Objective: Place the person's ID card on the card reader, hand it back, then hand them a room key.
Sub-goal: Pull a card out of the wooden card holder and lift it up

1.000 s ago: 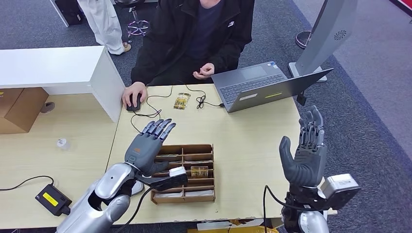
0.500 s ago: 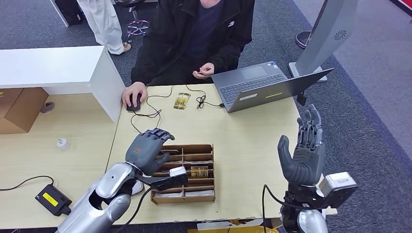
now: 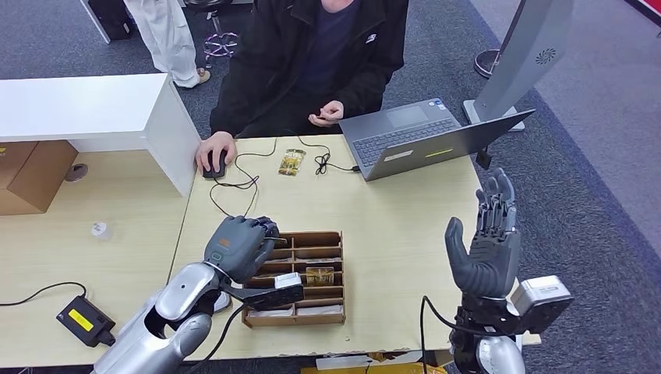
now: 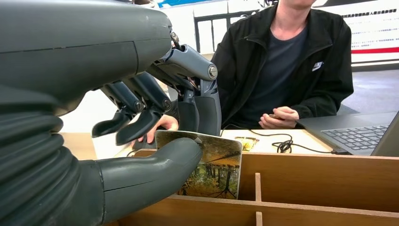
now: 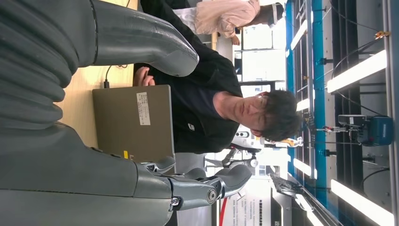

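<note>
1. My left hand point(image 4: 155, 117) has thumb and fingers closing on a room key card point(image 4: 214, 165) that stands upright in the wooden organiser tray point(image 3: 331, 235). I judge it pinched, though the contact looks shallow.
2. My right hand point(image 3: 487, 241) is raised beside the table with fingers apart, holding nothing.
3. Risk: with so thin a pinch, the card could slip or snag on a divider as I lift it.
4. The card stands on its lower edge, printed face towards my wrist, its long axis roughly level along its slot.
5. The person point(image 3: 312, 54) sits across the table behind a laptop point(image 3: 421, 140).
</note>
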Tool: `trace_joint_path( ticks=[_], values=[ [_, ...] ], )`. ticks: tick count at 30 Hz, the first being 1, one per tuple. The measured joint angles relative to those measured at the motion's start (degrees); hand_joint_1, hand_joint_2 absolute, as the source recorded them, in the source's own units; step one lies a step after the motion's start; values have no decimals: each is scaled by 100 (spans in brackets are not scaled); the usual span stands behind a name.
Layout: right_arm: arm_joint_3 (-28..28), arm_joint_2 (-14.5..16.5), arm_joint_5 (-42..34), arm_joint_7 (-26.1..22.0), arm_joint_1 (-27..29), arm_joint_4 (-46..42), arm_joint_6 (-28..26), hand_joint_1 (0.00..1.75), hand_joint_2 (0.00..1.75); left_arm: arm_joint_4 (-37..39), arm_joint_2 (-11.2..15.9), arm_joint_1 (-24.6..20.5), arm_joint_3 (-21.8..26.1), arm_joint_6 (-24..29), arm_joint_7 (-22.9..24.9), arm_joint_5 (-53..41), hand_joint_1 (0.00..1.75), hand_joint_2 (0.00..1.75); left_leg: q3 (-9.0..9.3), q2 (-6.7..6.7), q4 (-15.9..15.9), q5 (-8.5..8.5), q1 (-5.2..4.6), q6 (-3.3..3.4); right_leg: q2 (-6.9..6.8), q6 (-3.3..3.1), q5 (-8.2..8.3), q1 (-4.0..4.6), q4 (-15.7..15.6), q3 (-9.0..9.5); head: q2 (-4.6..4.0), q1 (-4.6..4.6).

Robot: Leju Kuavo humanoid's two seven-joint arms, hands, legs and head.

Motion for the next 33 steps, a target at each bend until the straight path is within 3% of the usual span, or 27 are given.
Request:
trace_joint_path(
  ticks=[8, 15, 21, 33],
  values=[
    [0, 0, -2, 0, 0, 0, -14, 0, 175, -3, 16, 7, 0, 29, -2, 31, 175, 175, 0, 0, 0, 0, 0, 0, 0, 0, 0, 0, 0, 0, 0, 1],
    [0, 0, 0, 0, 8, -4, -89, 0, 175, -93, 23, 124, 11, 474, 105, 18, 175, 175, -1, 0, 0, 0, 0, 0, 0, 0, 0, 0, 1, 0, 0, 1],
    [-9, 0, 10, -2, 116, -92, -182, 0, 175, -539, 52, 435, 172, 939, 242, -362, 175, 175, -1, 0, 0, -1, 0, 0, 0, 1, -1, 0, 0, 0, 0, 1],
    [-31, 0, 32, -20, 169, -198, -189, 0, 175, -1147, 131, 772, 605, 1254, 233, -493, 175, 175, 0, 0, 0, 2, 0, -1, 0, 0, 0, 0, 1, 1, 0, 1]
  ],
)
